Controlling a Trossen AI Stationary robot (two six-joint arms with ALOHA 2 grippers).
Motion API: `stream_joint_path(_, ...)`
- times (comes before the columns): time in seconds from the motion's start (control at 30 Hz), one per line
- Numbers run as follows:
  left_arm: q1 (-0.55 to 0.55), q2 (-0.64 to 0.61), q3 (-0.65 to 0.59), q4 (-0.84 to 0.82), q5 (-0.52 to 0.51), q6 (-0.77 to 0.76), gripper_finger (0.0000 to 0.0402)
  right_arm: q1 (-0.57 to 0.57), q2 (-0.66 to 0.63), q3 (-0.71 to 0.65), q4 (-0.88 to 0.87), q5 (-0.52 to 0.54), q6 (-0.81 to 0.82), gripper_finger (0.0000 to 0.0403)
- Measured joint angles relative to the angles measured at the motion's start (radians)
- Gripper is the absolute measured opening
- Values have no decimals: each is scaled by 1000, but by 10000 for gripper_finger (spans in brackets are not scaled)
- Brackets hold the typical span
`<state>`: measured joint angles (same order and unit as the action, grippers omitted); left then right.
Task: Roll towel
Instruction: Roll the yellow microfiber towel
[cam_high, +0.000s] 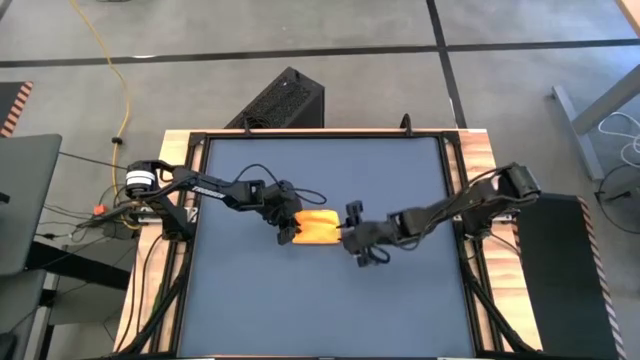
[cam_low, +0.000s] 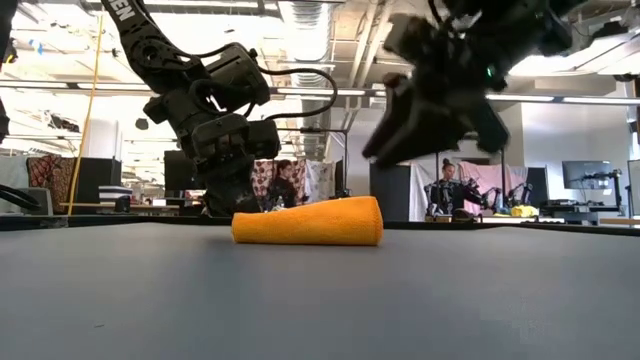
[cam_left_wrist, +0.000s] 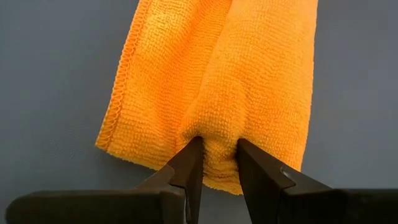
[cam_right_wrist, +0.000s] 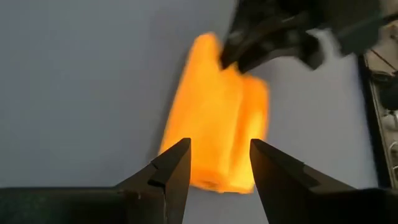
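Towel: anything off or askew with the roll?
Slightly uneven. The towel lies rolled on the table but tapers, thicker at one end. In the left wrist view a loose hemmed flap sticks out beside the roll. Left claw pinches one end; right claw is open, off it.

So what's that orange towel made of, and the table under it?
The towel looks like soft, fuzzy microfiber or terry cloth: tiny loops and a stitched edge show where the left claw pinches it. The table looks like a smooth, matte dark blue mat, maybe rubber or vinyl; hard to tell which.
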<state>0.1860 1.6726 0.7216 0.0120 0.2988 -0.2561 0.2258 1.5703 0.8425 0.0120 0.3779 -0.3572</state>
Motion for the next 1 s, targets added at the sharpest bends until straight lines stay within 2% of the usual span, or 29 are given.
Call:
stream_joint_path(0.33, 0, 0, 0, -2, 2, 5, 84, 43, 138, 0, 73, 55, 30, 189)
stream_joint_path(0.67, 0, 0, 0, 0, 15, 5, 84, 3, 238, 0, 162, 40, 20, 189)
stream_joint_path(0.77, 0, 0, 0, 0, 26, 7, 84, -11, 246, 0, 171, 48, 60, 187)
stream_joint_path(0.87, 1, -2, 0, 7, 33, 7, 84, -23, 240, 0, 172, 40, 115, 163)
stream_joint_path(0.93, 9, -18, 0, 8, 39, 13, 84, -33, 231, 0, 165, 10, 143, 130)
stream_joint_path(1.0, 16, -48, -2, -3, 39, 31, 84, -48, 228, 0, 173, -63, 169, 90)
